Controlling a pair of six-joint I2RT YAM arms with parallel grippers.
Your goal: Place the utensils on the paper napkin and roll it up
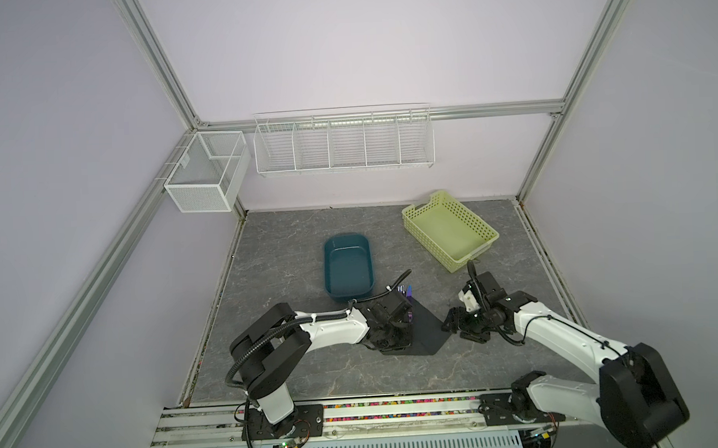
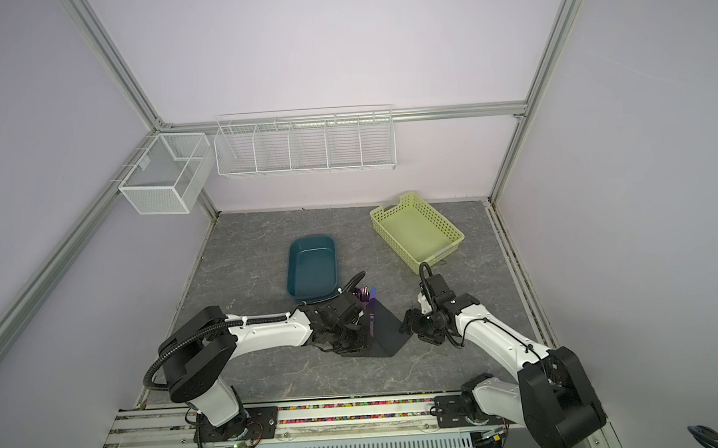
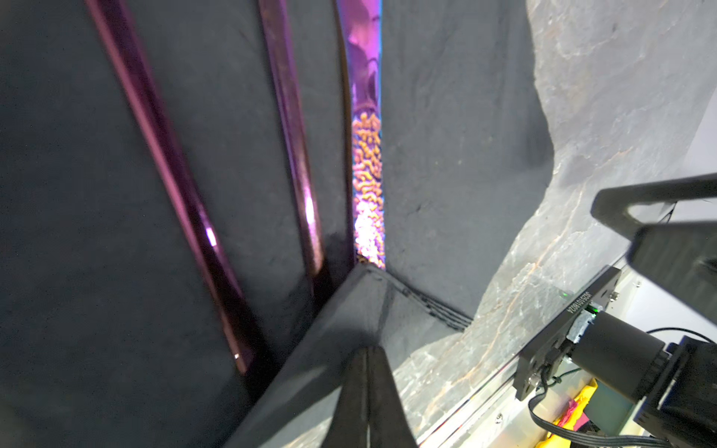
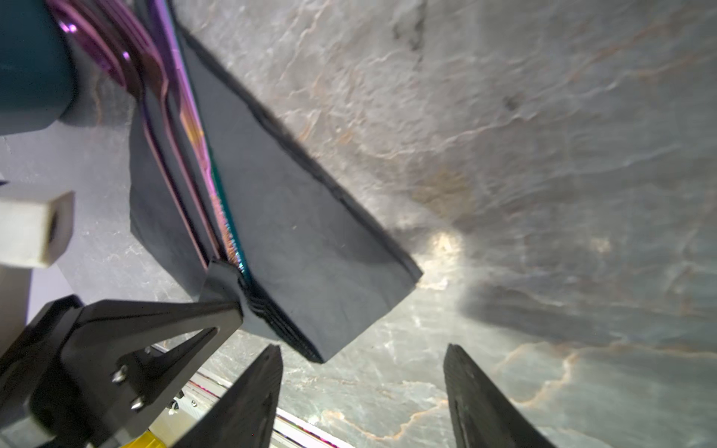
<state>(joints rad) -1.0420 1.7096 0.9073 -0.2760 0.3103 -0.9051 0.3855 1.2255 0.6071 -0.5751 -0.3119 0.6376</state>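
Utensils [image 4: 182, 128] are laid side by side along the paper napkin [image 4: 302, 232]. Their purple heads poke past its far edge toward the teal tub [image 1: 350, 293]. The napkin sits on the counter [image 1: 292, 361] between the two arms, as seen in both top views.

Left jaws are clamped shut on the napkin's near corner, which is folded up over the handle ends. The knife [image 3: 366, 174] is pressed against that crease. Right jaws are spread wide with nothing between them. One of their fingertips [image 4: 267, 372] sits just beside the napkin's near edge, not touching it.

Risks, as judged:
- Only one corner is pinched. If it is pulled across, the thin sheet may be dragged over the counter instead of curled, or torn at the pinch.
- The utensils are loose and slick. They may be fanned apart or slid out at the head end, up against the tub.
- Stacked layers show at the near edge. If the right jaws are closed there, a single layer may be caught and peeled off.
- The arms are close together, so contact between the jaws is possible.
- A slack roll may spring open once let go.
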